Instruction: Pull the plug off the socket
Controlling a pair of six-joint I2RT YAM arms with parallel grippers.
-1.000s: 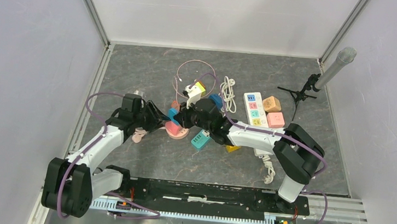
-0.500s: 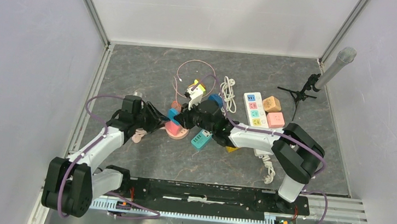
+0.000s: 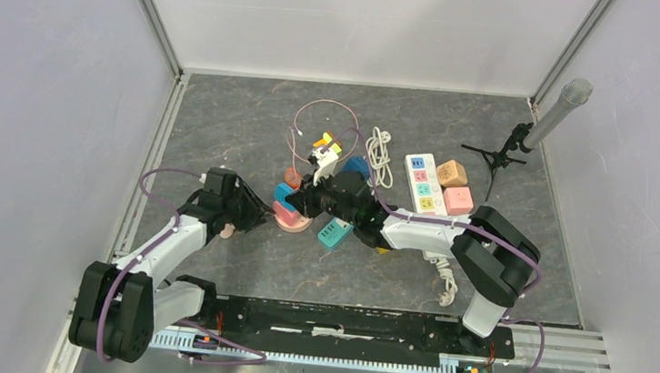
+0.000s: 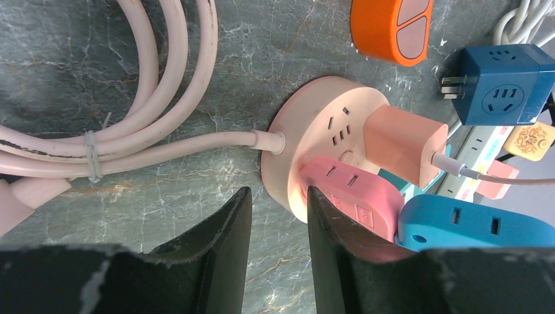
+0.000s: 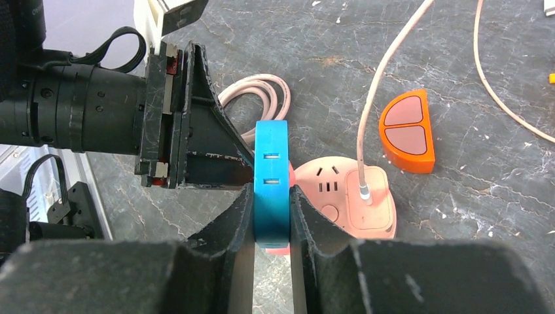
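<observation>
A round pink socket (image 4: 321,124) lies on the grey marbled table (image 4: 163,196), its thick pink cord (image 4: 157,78) coiled to the left. A salmon charger (image 4: 402,144) and a flat pink adapter (image 4: 357,196) are plugged into the socket. My right gripper (image 5: 271,190) is shut on a flat blue plug (image 5: 271,163) at the socket's (image 5: 334,190) left edge. I cannot tell whether the plug's pins are still seated. My left gripper (image 4: 278,196) stands open at the socket's edge. Its right finger (image 4: 327,222) touches the socket's rim. In the top view both grippers meet at the socket (image 3: 292,219).
An orange half-round adapter (image 5: 407,131) and a dark blue cube adapter (image 4: 501,91) lie just behind the socket. A teal adapter (image 3: 334,233), a white power strip (image 3: 425,182), orange (image 3: 452,173) and pink (image 3: 458,199) cubes and a microphone stand (image 3: 503,153) are on the right.
My left gripper has drawn back a little from the socket toward the near left, and its jaws have narrowed. The right gripper keeps hold of the blue plug and has barely moved.
</observation>
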